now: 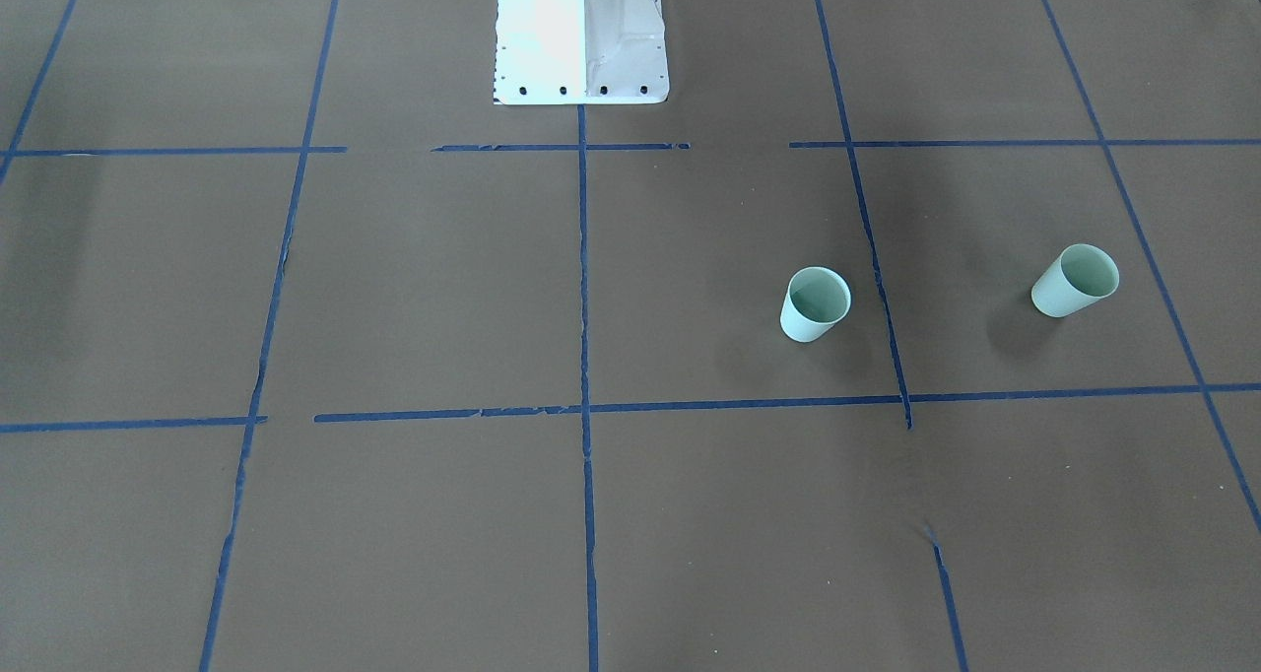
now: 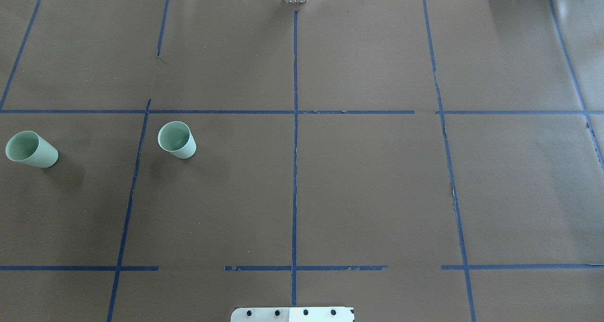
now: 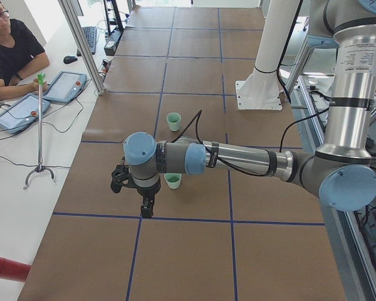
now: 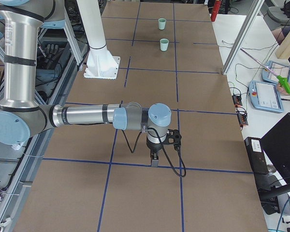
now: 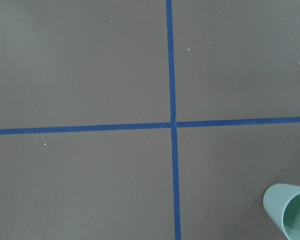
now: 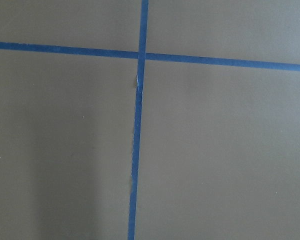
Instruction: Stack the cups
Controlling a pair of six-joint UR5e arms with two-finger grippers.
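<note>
Two pale mint-green cups stand upright and apart on the brown table. In the overhead view one cup (image 2: 177,139) is left of centre and the other cup (image 2: 31,149) is at the far left edge. In the front view they appear as the inner cup (image 1: 815,303) and the outer cup (image 1: 1074,280). My left gripper (image 3: 147,210) shows only in the exterior left view, hanging above the table beside the near cup (image 3: 172,180). The left wrist view catches a cup's rim (image 5: 290,212) at its bottom right. My right gripper (image 4: 154,161) shows only in the exterior right view, far from the cups (image 4: 164,44). I cannot tell whether either gripper is open or shut.
Blue tape lines (image 2: 295,147) divide the table into squares. The white robot base (image 1: 581,32) stands at the table's middle edge. An operator (image 3: 9,53) sits beside the table with tablets (image 3: 19,111) and a thin stand (image 3: 40,125).
</note>
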